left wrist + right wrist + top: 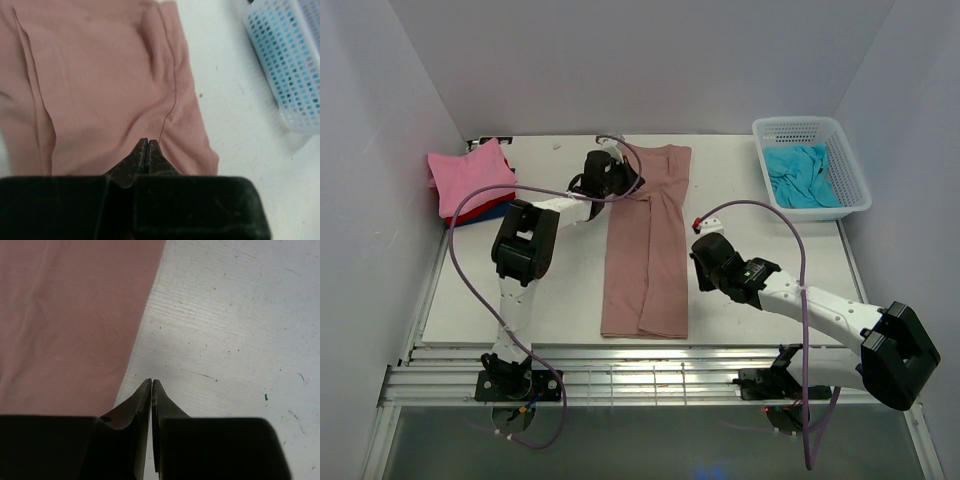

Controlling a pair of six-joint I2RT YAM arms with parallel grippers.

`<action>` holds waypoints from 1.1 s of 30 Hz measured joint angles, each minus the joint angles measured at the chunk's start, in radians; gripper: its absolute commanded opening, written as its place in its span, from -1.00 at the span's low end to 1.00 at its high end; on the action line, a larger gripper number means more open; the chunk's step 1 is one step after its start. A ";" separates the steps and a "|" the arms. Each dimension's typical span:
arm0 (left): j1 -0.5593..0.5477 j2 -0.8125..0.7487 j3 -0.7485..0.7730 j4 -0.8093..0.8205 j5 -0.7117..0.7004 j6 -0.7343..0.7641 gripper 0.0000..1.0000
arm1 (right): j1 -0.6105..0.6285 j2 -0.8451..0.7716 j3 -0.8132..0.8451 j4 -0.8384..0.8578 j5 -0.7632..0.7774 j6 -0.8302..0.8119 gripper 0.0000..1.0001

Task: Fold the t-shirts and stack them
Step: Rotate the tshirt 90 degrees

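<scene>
Closest to the left wrist lens: black fingers of the left hand, pressed together, tips over the dusty rose-brown t-shirt beside a curved seam. Cloth pinched between them or not: cannot tell. Beyond the tips, wrinkled cloth with a long fold line down its left side, then bare white counter, then a corner of the white lattice basket with turquoise showing through the holes.

Closest to the right wrist lens: right hand, closed to a hairline slit, gripping nothing, tips above bare counter just beside the straight edge of the same shirt. Seen from this lens alone: fine scratches in the board and a small green speck.

Seen from the top camera alone: the whole layout.
- **Middle:** rose-brown shirt folded lengthwise into a long narrow strip down the counter. Left hand at the strip's far left corner, right hand just off its right edge about halfway down.
- **Far left corner:** a stack with a bright pink t-shirt on top, a red t-shirt and a dark blue t-shirt peeking out beneath.
- **Far right corner:** the basket, with a crumpled turquoise t-shirt inside, well apart from both hands.
</scene>
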 measured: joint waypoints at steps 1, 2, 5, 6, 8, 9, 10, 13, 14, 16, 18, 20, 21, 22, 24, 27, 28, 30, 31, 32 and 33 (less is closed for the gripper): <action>0.000 -0.026 -0.003 0.006 -0.020 0.015 -1.00 | 0.006 0.000 0.000 0.011 -0.002 0.002 -0.85; -0.002 -0.052 -0.001 0.009 -0.047 0.033 -1.00 | 0.012 0.000 0.000 0.022 -0.005 0.002 -0.85; -0.011 -0.085 0.062 -0.031 -0.130 0.095 -1.00 | 0.033 0.002 -0.010 0.065 -0.019 0.004 -0.84; -0.015 -0.076 0.116 -0.072 -0.166 0.116 -1.00 | 0.042 0.005 -0.016 0.077 -0.023 0.006 -0.84; -0.024 -0.050 0.219 -0.140 -0.229 0.156 -1.00 | 0.055 0.017 -0.027 0.089 -0.027 0.011 -0.85; -0.030 -0.034 0.267 -0.181 -0.256 0.172 -1.00 | 0.062 0.024 -0.034 0.094 -0.030 0.015 -0.84; -0.035 -0.015 0.314 -0.214 -0.278 0.187 -1.00 | 0.069 0.032 -0.040 0.094 -0.031 0.018 -0.85; -0.047 0.060 0.444 -0.332 -0.331 0.217 -1.00 | 0.090 0.052 -0.056 0.095 -0.032 0.029 -0.84; -0.048 0.093 0.492 -0.381 -0.345 0.224 -1.00 | 0.096 0.056 -0.057 0.095 -0.032 0.032 -0.84; -0.055 0.164 0.579 -0.472 -0.375 0.236 -1.00 | 0.105 0.060 -0.057 0.095 -0.032 0.036 -0.84; -0.058 0.228 0.643 -0.546 -0.399 0.246 -1.00 | 0.114 0.061 -0.057 0.095 -0.032 0.041 -0.85; -0.058 0.259 0.653 -0.615 -0.418 0.254 -1.00 | 0.122 0.063 -0.057 0.095 -0.032 0.047 -0.85; -0.058 0.267 0.651 -0.649 -0.426 0.257 -1.00 | 0.124 0.066 -0.057 0.096 -0.032 0.050 -0.85; -0.058 0.269 0.643 -0.672 -0.433 0.258 -1.00 | 0.128 0.071 -0.057 0.097 -0.032 0.052 -0.84; -0.058 0.269 0.633 -0.702 -0.440 0.259 -1.00 | 0.135 0.080 -0.057 0.099 -0.032 0.055 -0.84; -0.057 0.269 0.629 -0.720 -0.445 0.260 -1.00 | 0.150 0.095 -0.057 0.105 -0.032 0.059 -0.85; -0.057 0.269 0.628 -0.721 -0.445 0.260 -1.00 | 0.155 0.100 -0.057 0.107 -0.032 0.061 -0.85; -0.058 0.269 0.628 -0.724 -0.446 0.260 -1.00 | 0.167 0.106 -0.057 0.111 -0.032 0.065 -0.84; -0.057 0.269 0.628 -0.724 -0.447 0.259 -1.00 | 0.173 0.108 -0.057 0.111 -0.032 0.069 -0.84; -0.058 0.269 0.628 -0.724 -0.447 0.257 -1.00 | 0.178 0.111 -0.057 0.111 -0.032 0.072 -0.85; -0.057 0.270 0.628 -0.724 -0.448 0.256 -1.00 | 0.184 0.113 -0.057 0.111 -0.032 0.076 -0.84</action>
